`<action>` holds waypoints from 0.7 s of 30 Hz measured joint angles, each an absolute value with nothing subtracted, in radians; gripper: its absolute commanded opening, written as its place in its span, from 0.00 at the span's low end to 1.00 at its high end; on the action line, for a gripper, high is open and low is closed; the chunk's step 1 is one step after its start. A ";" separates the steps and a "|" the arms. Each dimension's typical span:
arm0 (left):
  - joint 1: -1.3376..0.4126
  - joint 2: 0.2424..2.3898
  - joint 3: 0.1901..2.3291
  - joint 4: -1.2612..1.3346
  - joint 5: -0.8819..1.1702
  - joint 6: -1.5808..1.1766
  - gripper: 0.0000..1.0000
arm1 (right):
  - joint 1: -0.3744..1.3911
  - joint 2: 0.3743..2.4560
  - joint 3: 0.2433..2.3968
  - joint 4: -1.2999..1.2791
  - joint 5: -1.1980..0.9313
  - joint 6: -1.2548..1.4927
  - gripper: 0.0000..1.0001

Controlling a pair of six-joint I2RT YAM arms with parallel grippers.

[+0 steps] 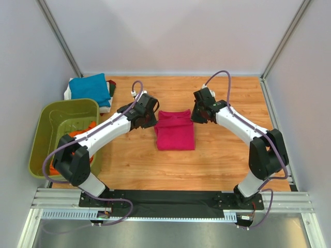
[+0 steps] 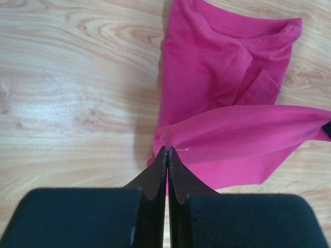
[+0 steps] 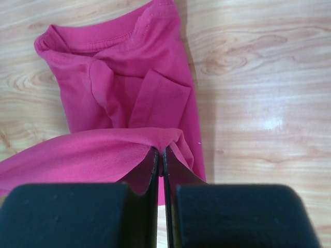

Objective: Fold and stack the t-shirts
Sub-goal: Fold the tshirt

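A magenta-pink t-shirt (image 1: 176, 135) lies partly folded in the middle of the wooden table, collar toward the far side. My left gripper (image 1: 154, 122) is shut on the shirt's left edge, and in the left wrist view the pinched cloth (image 2: 243, 129) stretches off to the right from the gripper (image 2: 168, 150). My right gripper (image 1: 195, 118) is shut on the right edge; in its wrist view the gripper (image 3: 160, 151) holds a raised fold above the shirt body (image 3: 129, 67). That lifted edge spans between both grippers, over the collar part (image 2: 217, 67).
An olive-green basket (image 1: 67, 109) stands at the left with orange shirts (image 1: 83, 132) inside. Behind it, a folded teal-blue shirt (image 1: 90, 87) tops a pile with white cloth (image 1: 68, 93) under it. A dark item (image 1: 111, 88) lies beside that pile.
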State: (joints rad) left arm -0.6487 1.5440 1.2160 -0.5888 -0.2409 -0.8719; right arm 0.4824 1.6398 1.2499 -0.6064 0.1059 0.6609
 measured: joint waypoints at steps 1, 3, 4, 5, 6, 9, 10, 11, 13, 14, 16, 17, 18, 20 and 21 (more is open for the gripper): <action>-0.641 1.556 1.221 -0.581 -0.240 -0.868 0.00 | 0.477 1.654 1.262 -0.601 0.105 0.658 0.00; -0.624 1.583 1.227 -0.564 -0.232 -0.858 0.00 | 0.466 1.684 1.287 -0.593 0.098 0.652 0.00; -0.615 1.599 1.232 -0.555 -0.226 -0.851 0.00 | 0.458 1.702 1.298 -0.585 0.094 0.649 0.00; -0.605 1.616 1.238 -0.546 -0.220 -0.846 0.00 | 0.451 1.717 1.307 -0.578 0.088 0.646 0.00; -0.596 1.633 1.246 -0.535 -0.215 -0.839 0.00 | 0.444 1.734 1.316 -0.573 0.079 0.644 0.00; -0.574 1.683 1.277 -0.519 -0.204 -0.819 0.00 | 0.424 1.782 1.335 -0.551 0.051 0.638 0.00; -0.570 1.700 1.291 -0.516 -0.203 -0.811 0.00 | 0.417 1.800 1.341 -0.546 0.043 0.637 0.00; -0.567 1.715 1.306 -0.514 -0.202 -0.803 0.00 | 0.411 1.819 1.349 -0.541 0.035 0.636 0.00; -0.564 1.738 1.329 -0.509 -0.203 -0.789 0.00 | 0.402 1.846 1.361 -0.536 0.024 0.633 0.00; -0.562 1.748 1.340 -0.508 -0.202 -0.781 0.00 | 0.399 1.858 1.365 -0.532 0.021 0.632 0.00; -0.559 1.768 1.360 -0.504 -0.202 -0.770 0.00 | 0.395 1.872 1.377 -0.530 0.019 0.629 0.00; -0.559 1.776 1.368 -0.504 -0.201 -0.766 0.00 | 0.393 1.878 1.384 -0.530 0.019 0.627 0.00; -0.554 1.786 1.376 -0.502 -0.200 -0.760 0.00 | 0.392 1.884 1.393 -0.529 0.019 0.624 0.00; -0.546 1.803 1.388 -0.499 -0.198 -0.752 0.00 | 0.388 1.896 1.419 -0.532 0.018 0.619 0.00; -0.542 1.810 1.391 -0.496 -0.196 -0.751 0.00 | 0.385 1.901 1.432 -0.532 0.018 0.618 0.00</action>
